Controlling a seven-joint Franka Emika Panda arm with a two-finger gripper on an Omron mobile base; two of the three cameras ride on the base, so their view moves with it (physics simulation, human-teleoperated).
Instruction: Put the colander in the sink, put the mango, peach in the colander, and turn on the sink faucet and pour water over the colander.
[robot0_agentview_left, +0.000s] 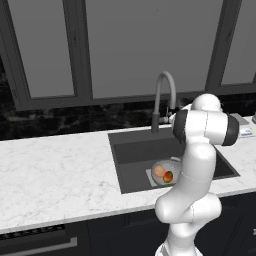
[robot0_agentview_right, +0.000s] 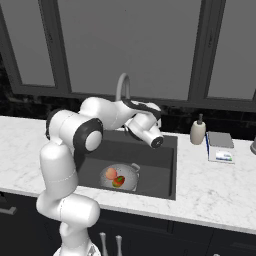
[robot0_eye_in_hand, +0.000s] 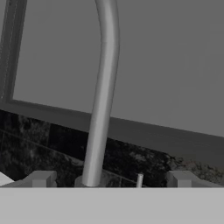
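Colander (robot0_agentview_right: 120, 178) in the sink (robot0_agentview_right: 160, 172) holds peach (robot0_agentview_right: 111, 173) and mango (robot0_agentview_right: 118, 181); fingers (robot0_eye_in_hand: 41, 178) spread wide short of the faucet (robot0_eye_in_hand: 101, 96).

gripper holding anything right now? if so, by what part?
Nothing held. The gripper is open, its fingertips short of the sink faucet stem, not closed on it. Mango and peach sit in the colander.

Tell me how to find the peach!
Look in the dark sink under the tall tap. A round metal colander sits on its floor with two fruits inside. The peach is the plain pale orange one, beside the mango with red, green and yellow patches.
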